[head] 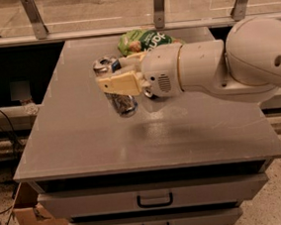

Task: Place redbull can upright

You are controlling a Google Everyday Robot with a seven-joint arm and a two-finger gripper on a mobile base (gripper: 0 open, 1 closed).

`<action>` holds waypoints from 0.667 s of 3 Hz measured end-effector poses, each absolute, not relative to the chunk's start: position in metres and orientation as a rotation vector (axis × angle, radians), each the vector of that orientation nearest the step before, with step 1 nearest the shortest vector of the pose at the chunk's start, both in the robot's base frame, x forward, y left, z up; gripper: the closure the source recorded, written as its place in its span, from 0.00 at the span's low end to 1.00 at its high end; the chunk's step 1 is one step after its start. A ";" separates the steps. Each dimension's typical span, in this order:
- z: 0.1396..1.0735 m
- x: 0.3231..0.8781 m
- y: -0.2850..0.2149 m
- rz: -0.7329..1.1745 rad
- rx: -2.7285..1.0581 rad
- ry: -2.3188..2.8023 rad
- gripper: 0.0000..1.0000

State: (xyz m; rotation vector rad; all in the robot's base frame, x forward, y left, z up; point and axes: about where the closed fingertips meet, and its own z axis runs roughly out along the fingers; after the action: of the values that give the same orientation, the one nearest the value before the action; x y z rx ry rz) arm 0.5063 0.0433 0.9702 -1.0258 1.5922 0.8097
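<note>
Gripper [110, 78] over the middle of the grey table [74, 146] — fingers [121, 84] clamped around the redbull can [123, 104], held tilted, silver top leaning toward 11 o'clock. Green bag [141, 39] lies at 12 o'clock, by the table's far edge.

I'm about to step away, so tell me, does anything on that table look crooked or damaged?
The redbull can, held by the gripper above the table, is tilted, its silver top leaning back-left, not upright. Its body looks crinkled. Nothing looks spilled.
</note>
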 end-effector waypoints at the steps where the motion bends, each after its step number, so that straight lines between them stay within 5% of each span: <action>1: 0.964 0.511 0.053 0.815 -0.968 1.551 1.00; 2: 0.955 0.513 0.057 0.820 -0.922 1.503 1.00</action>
State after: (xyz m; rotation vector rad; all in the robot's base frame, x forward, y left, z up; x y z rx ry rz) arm 0.5129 0.0575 0.9550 -0.9218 1.5034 0.8197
